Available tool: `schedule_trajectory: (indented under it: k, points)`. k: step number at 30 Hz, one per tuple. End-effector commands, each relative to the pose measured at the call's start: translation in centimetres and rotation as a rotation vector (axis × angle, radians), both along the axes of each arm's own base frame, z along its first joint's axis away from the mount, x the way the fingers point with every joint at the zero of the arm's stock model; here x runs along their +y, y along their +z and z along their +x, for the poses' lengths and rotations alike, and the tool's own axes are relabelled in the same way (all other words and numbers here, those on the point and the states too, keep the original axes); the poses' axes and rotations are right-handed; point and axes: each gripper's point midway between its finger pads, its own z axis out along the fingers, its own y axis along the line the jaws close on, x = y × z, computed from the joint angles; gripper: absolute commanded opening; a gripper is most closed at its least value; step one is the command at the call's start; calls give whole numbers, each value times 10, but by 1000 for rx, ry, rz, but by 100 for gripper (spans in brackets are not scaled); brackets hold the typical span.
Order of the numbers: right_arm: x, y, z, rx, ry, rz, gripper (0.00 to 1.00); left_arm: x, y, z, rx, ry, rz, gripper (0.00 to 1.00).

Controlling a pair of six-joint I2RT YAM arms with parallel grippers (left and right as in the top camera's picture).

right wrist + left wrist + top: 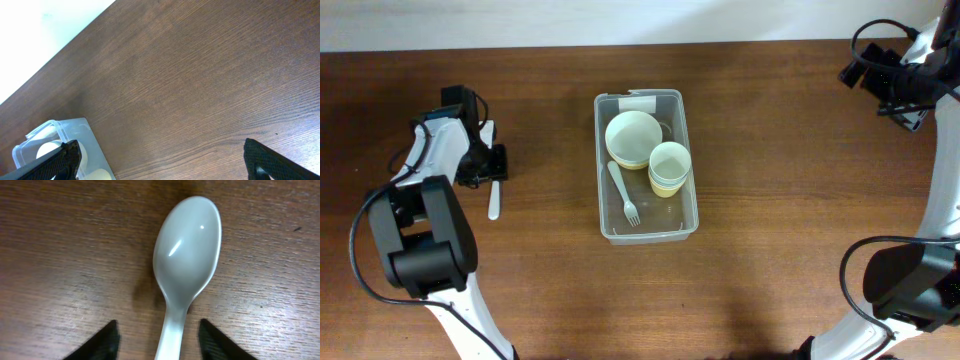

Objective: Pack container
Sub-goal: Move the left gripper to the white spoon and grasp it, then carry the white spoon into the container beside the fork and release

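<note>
**Nearly packed — one spoon outside**

The container (602,170) sits mid-table (770,280), holding a bowl (633,137), cups (669,167) and a fork (624,193). Left of it lies a spoon (494,200), likely the last item. The left wrist view shows the left gripper (488,163) with jaws open astride the handle. The right gripper (160,160) is far right of the container — jaws spread, empty.

Table (770,150): dark brown wood, grain clearly marked. A clear plastic container (601,170) was noted standing on it near the centre, its long sides running from far edge to near edge. A white plastic spoon (493,203) was recorded lying flat on the bare wood, well apart from the container on its left, bowl end toward the far edge.
</note>
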Motion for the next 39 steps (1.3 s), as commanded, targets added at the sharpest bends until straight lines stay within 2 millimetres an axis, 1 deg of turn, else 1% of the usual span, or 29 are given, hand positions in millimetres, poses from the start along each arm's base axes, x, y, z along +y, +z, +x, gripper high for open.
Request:
schedule_trajectory:
  k: [1, 2, 4, 6, 7, 8, 9, 10, 11, 12, 13, 14, 16, 17, 18, 20, 21, 22, 23, 24, 25, 27, 28, 29, 32, 35, 36, 39]
  points:
    - [0, 0, 0, 1, -5, 1, 99, -6, -19, -4, 37, 6, -38, 45]
    - [0, 0, 0, 2, -5, 1, 99, -6, -23, -6, 46, 6, -40, 44]
    - [0, 0, 0, 1, -5, 1, 99, -7, -24, -6, 50, 2, -40, 38]
    - [0, 0, 0, 1, -5, 1, 99, -6, -24, -5, 47, -9, -39, 26]
    - [0, 0, 0, 2, -5, 1, 99, -6, -24, -5, 46, -10, -38, 16]
    - [0, 0, 0, 2, -5, 1, 99, -6, -24, -6, 51, -23, -38, 9]
    - [0, 0, 0, 1, -5, 1, 99, -7, -21, -7, 54, -28, -38, 4]
    - [0, 0, 0, 1, -5, 1, 99, -7, -18, -6, 54, -29, -38, 2]
    - [0, 0, 0, 1, -5, 1, 99, -6, -8, -5, 52, -29, -38, 1]
    - [0, 0, 0, 1, -5, 1, 99, -6, 7, -2, 37, -29, -36, 1]
    - [0, 0, 0, 2, -5, 1, 99, -6, 18, 1, 24, -30, -33, 1]
    - [0, 0, 0, 1, -5, 1, 99, -5, 40, 7, -8, -31, -27, 2]
    - [0, 0, 0, 2, -5, 1, 99, -8, 74, 14, -60, -54, -22, 1]
    - [0, 0, 0, 1, -5, 1, 99, -15, 93, 17, -92, -99, -33, 1]
    - [0, 0, 0, 1, -5, 1, 99, -27, 122, 19, -142, -157, -47, 1]
    - [0, 0, 0, 1, -5, 1, 99, -48, 157, 19, -212, -249, -65, 1]
    - [0, 0, 0, 1, -5, 1, 99, -64, 177, 16, -251, -328, -77, 1]
    - [0, 0, 0, 2, -5, 1, 99, -88, 198, 11, -301, -444, -91, 1]
    - [0, 0, 0, 1, -5, 1, 99, -107, 212, 6, -335, -539, -105, 1]
    - [0, 0, 0, 2, -5, 2, 99, -137, 228, -5, -373, -688, -133, 1]
    - [0, 0, 0, 1, -5, 1, 99, -169, 241, -22, -396, -862, -159, 1]
    - [0, 0, 0, 1, -5, 1, 99, -205, 247, -46, -389, -1073, -175, 1]
    - [0, 0, 0, 1, -5, 1, 99, -222, 245, -58, -370, -1179, -174, 1]
    - [0, 0, 0, 1, -5, 1, 99, -244, 241, -74, -343, -1323, -177, 1]
    - [0, 0, 0, 1, -5, 1, 99, -284, 219, -105, -276, -1587, -190, 1]
    - [0, 0, 0, 1, -5, 1, 99, -299, 204, -119, -246, -1680, -202, 1]
    - [0, 0, 0, 1, -5, 1, 99, -308, 195, -123, -241, -1712, -207, 1]
    - [0, 0, 0, 1, -5, 1, 99, -325, 173, -130, -244, -1761, -212, 1]
